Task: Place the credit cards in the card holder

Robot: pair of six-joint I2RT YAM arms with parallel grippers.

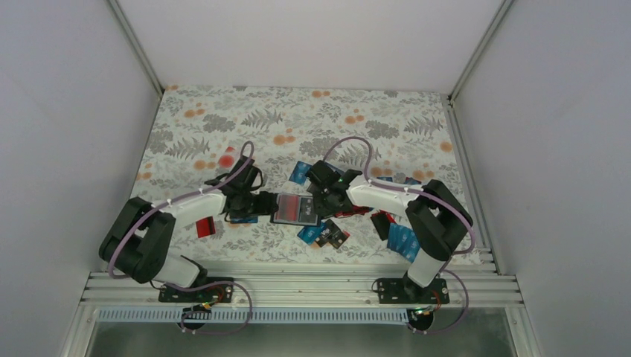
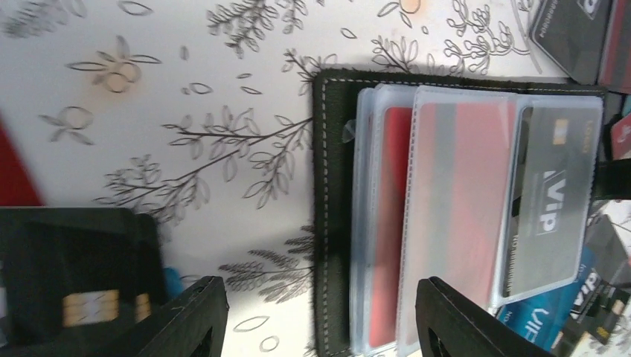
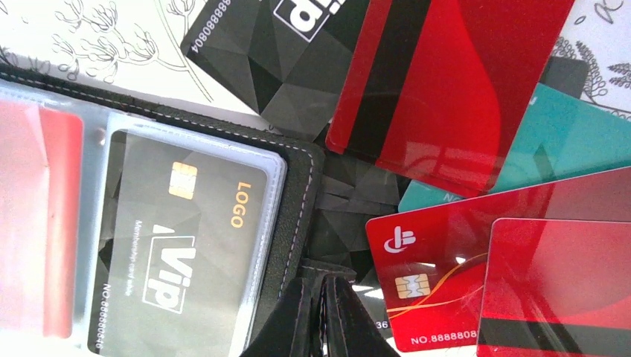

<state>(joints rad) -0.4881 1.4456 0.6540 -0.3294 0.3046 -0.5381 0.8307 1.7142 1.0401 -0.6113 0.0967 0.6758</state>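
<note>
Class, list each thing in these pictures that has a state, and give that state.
card holder: open, lying flat.
black VIP card: tucked inside the holder.
red card: loose, outside the holder.
left tool: open, holding nothing.
right tool: shut at the holder's edge; grip unclear.

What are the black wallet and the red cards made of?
The card holder looks like matte black leather or fake leather, pale stitching edging it. Its pockets look like clear glossy plastic. The red card looks like stiff shiny plastic: it reflects light.
</note>
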